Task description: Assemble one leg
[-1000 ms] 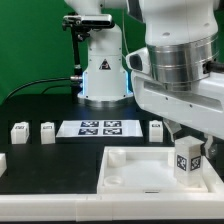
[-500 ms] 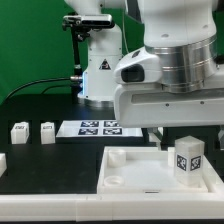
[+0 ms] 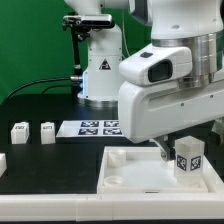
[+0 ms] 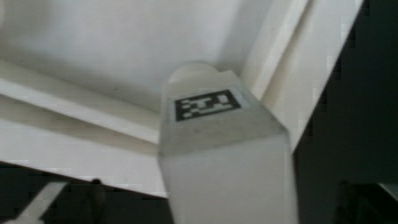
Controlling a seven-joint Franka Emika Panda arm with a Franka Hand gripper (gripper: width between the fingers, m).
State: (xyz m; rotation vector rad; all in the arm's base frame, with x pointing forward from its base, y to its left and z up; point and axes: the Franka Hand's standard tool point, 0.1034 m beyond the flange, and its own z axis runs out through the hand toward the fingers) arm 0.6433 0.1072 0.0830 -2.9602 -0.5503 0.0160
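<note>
Leg (image 3: 186, 160) upright on the white tray (image 3: 128, 168), toward the exterior view's right. Claw (image 3: 161, 147) just beside it; it is open and holds nothing.

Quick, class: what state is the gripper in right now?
Gripper: open. It is down beside the leg, but it is not closed on it.
</note>
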